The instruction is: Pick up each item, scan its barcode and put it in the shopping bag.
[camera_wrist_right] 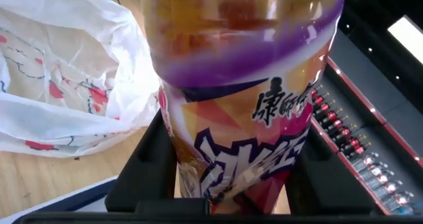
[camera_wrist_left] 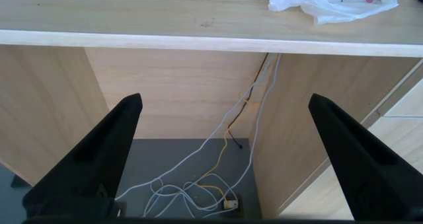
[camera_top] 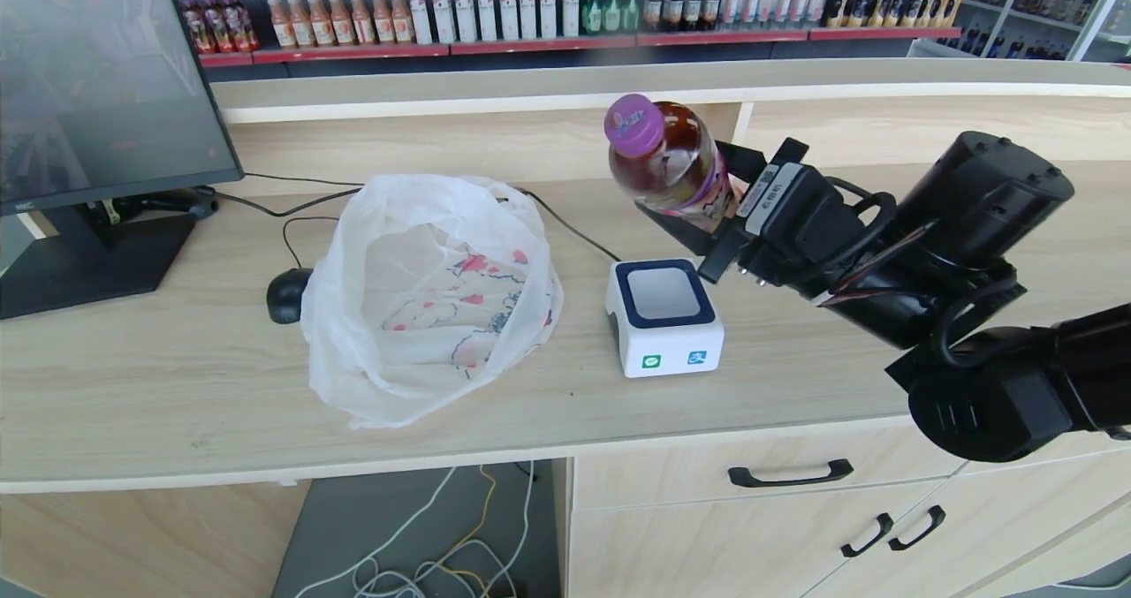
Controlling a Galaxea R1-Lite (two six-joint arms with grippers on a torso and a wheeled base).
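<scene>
My right gripper [camera_top: 698, 200] is shut on a tea bottle [camera_top: 671, 161] with a purple cap and purple label, held tilted in the air above and just behind the white barcode scanner [camera_top: 664, 315]. The bottle [camera_wrist_right: 241, 92] shows close up between the black fingers [camera_wrist_right: 142, 174]. The white plastic shopping bag [camera_top: 433, 293] lies open on the counter left of the scanner, and the bag [camera_wrist_right: 59, 85] also appears beyond the bottle. My left gripper [camera_wrist_left: 225, 158] hangs open below the counter's front edge, nothing between its fingers.
A monitor [camera_top: 97, 86] on a black stand sits at the far left, with a black mouse [camera_top: 287, 296] and cables beside the bag. Drawers [camera_top: 791, 474] lie under the counter at right. Loose cables [camera_wrist_left: 218, 178] hang in the gap below. Shelves of bottles [camera_top: 565, 11] line the back.
</scene>
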